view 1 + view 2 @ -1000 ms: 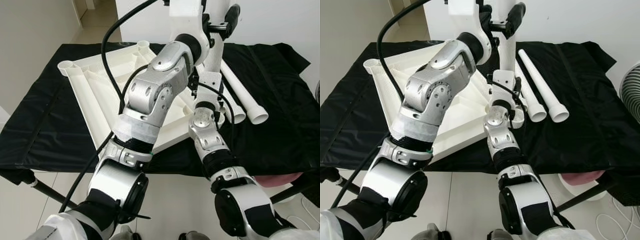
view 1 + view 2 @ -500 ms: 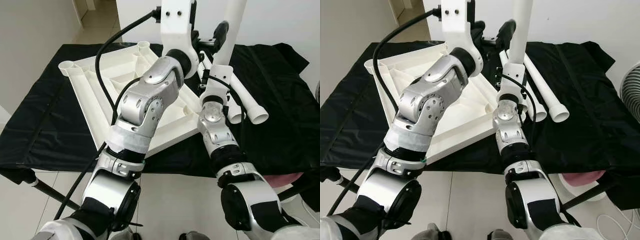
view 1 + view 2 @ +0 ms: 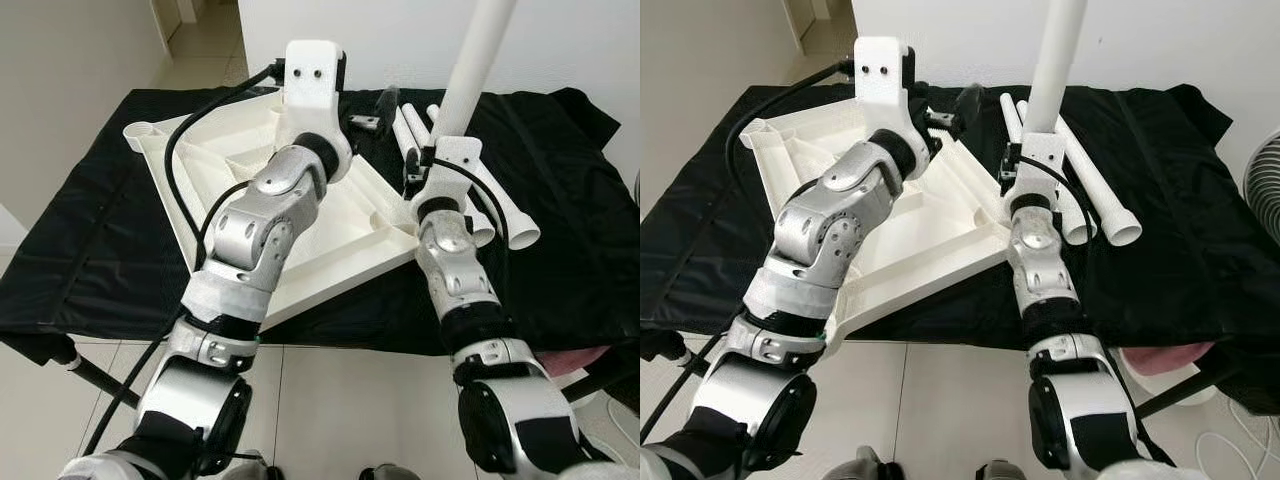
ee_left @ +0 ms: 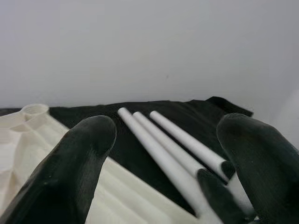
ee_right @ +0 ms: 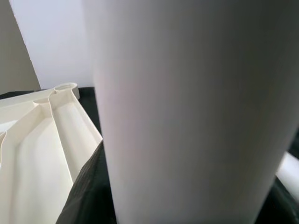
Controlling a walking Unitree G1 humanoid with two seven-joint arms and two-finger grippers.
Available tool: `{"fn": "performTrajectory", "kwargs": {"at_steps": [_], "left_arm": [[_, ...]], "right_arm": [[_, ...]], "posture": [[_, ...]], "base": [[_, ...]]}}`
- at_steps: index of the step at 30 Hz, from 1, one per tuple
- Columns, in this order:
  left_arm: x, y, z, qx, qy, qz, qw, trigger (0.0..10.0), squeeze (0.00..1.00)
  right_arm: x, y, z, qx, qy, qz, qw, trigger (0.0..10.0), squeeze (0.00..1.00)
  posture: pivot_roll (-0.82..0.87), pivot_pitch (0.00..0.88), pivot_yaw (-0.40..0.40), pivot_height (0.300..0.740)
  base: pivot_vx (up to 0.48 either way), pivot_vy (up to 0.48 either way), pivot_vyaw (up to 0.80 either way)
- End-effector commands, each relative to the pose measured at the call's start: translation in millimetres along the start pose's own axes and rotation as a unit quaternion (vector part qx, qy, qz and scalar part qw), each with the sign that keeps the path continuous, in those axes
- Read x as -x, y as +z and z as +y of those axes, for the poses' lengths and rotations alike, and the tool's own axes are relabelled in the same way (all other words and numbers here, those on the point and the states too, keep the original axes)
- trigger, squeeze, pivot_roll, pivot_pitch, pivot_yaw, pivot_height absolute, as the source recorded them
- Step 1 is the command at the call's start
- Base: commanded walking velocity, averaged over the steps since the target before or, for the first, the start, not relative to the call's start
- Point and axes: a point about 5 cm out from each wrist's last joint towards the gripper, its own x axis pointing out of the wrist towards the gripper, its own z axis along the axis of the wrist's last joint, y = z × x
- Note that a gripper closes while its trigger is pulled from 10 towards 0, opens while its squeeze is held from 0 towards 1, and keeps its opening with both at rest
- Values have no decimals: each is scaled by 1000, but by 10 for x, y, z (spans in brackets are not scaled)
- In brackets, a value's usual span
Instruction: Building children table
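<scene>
The white tabletop (image 3: 340, 230) lies upside down on a black-draped table, with corner sockets (image 3: 140, 130) showing at its far side. My right gripper (image 3: 424, 166) is shut on a white table leg (image 3: 470, 70), holding it upright over the tabletop's right corner. The leg (image 5: 187, 116) looms close in the right wrist view; its lower end is hidden behind my wrist. My left gripper (image 3: 375, 110) hovers open over the tabletop's far edge, fingers (image 4: 88, 140) spread with nothing between them. Three more legs (image 3: 505, 205) lie side by side on the cloth beyond.
The black cloth (image 3: 90, 250) drapes over the table's front edge, with tiled floor below. A fan (image 3: 1267, 175) stands at the right edge of view and something pink (image 3: 1160, 355) sits under the table's right side. A white wall runs behind.
My left arm has moved left and down, its wrist dropping from the top of view to the tabletop's far edge. My right gripper has barely moved and still holds the leg.
</scene>
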Motion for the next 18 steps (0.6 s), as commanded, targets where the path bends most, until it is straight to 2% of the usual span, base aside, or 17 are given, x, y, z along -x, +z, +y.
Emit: {"fn": "performTrajectory", "kwargs": {"at_steps": [1,6,8,12,16,18], "left_arm": [[17,-63,-32,-11,-60,11,998,10000,0],[66,-189,89,-15,-34,33,999,10000,0],[66,-189,89,-15,-34,33,999,10000,0],[118,-290,162,-34,-22,48,998,10000,0],[234,-484,245,-65,-18,62,996,10000,0],[234,-484,245,-65,-18,62,996,10000,0]], "right_arm": [[14,11,-13,-15,7,0,1000,10000,0],[81,-49,-120,-1,13,7,1000,10000,0],[81,-49,-120,-1,13,7,1000,10000,0],[108,-73,-202,21,12,8,1000,10000,0],[126,-63,-276,43,17,-1,999,10000,0],[126,-63,-276,43,17,-1,999,10000,0]], "posture": [[-146,0,70,740],[-150,2,74,740],[-150,2,74,740],[-152,6,73,740],[-156,16,74,740],[-156,16,74,740]], "base": [[0,0,0],[0,0,0],[0,0,0],[0,0,0],[0,0,0],[0,0,0]]}}
